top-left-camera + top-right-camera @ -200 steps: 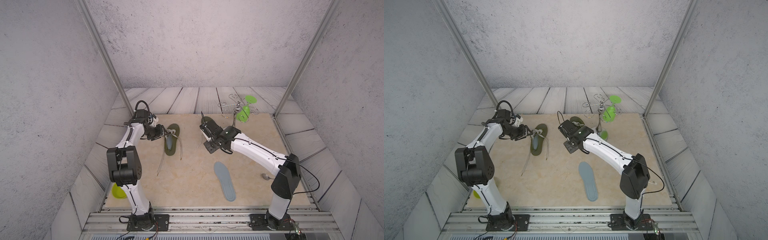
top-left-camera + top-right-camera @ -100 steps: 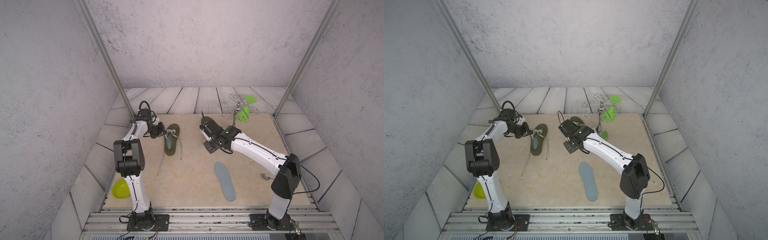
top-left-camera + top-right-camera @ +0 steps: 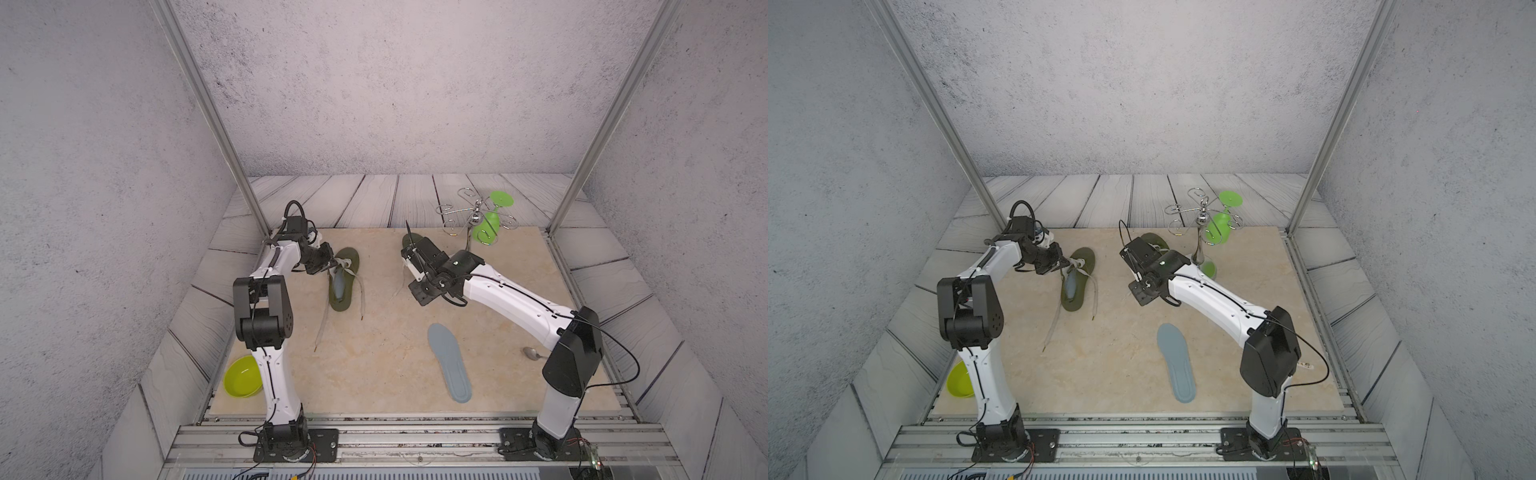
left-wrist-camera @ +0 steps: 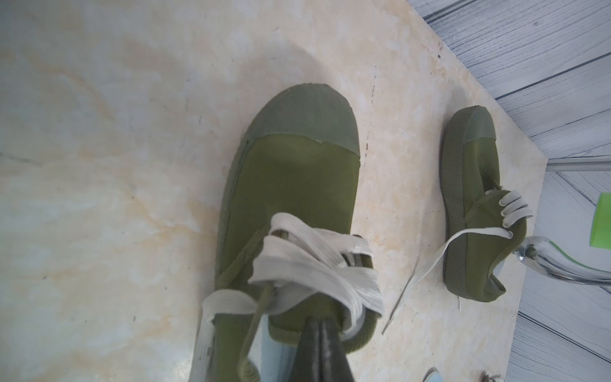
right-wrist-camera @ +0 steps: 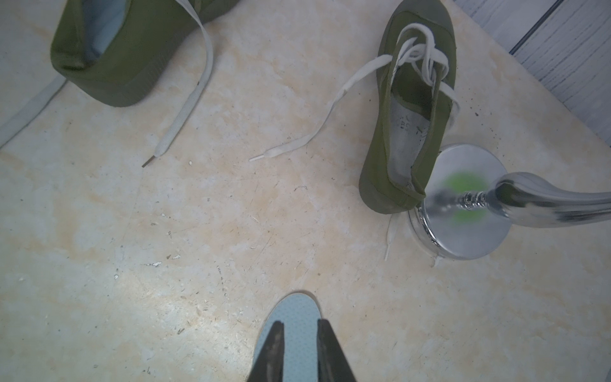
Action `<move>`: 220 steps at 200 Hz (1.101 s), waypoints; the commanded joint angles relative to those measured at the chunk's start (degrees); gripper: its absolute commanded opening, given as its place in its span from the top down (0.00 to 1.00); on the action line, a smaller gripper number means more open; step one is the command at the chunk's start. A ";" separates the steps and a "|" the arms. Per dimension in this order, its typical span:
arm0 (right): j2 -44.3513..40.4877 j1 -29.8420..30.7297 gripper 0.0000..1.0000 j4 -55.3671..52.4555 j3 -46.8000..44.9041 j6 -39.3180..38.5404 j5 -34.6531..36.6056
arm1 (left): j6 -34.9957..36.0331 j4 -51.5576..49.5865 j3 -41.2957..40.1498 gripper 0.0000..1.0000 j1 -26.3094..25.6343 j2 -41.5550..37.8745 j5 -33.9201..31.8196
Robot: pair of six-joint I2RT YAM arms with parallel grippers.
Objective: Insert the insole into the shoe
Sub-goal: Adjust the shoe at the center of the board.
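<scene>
My left pincer [image 4: 319, 325] is pressed together at one shoe [image 4: 291, 185]. My right pincer [image 5: 299, 327] hangs slightly apart, empty. The insole [image 3: 451, 363] lies flat at its 5 o'clock. I judge it light, floppy foam, so I'd pinch an end's edge.

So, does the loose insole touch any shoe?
No, in both top views the insole lies alone, clearly apart from the left shoe and the right shoe.

Even, soft light; close foregrounds seemingly blurred.

Shoe [image 4: 291, 185] of matt olive canvas, flat woven laces [image 4: 314, 258], perforated insole [image 5: 294, 312] — chrome stand [image 5: 469, 238], mirror-glossy
</scene>
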 commanded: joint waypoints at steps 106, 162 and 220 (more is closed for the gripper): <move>-0.29 -0.71 0.79 -0.33 -0.31 -0.47 -1.86 | 1.26 -4.29 3.53 1.00 -3.50 3.82 -3.46; -0.18 -0.71 0.79 -0.44 -0.32 -0.47 -1.95 | 3.44 -6.72 3.78 1.00 -4.27 6.58 -6.56; 0.26 -0.72 0.79 -0.36 0.01 -0.56 -2.23 | 4.20 -8.64 4.61 1.00 -4.55 6.04 -8.04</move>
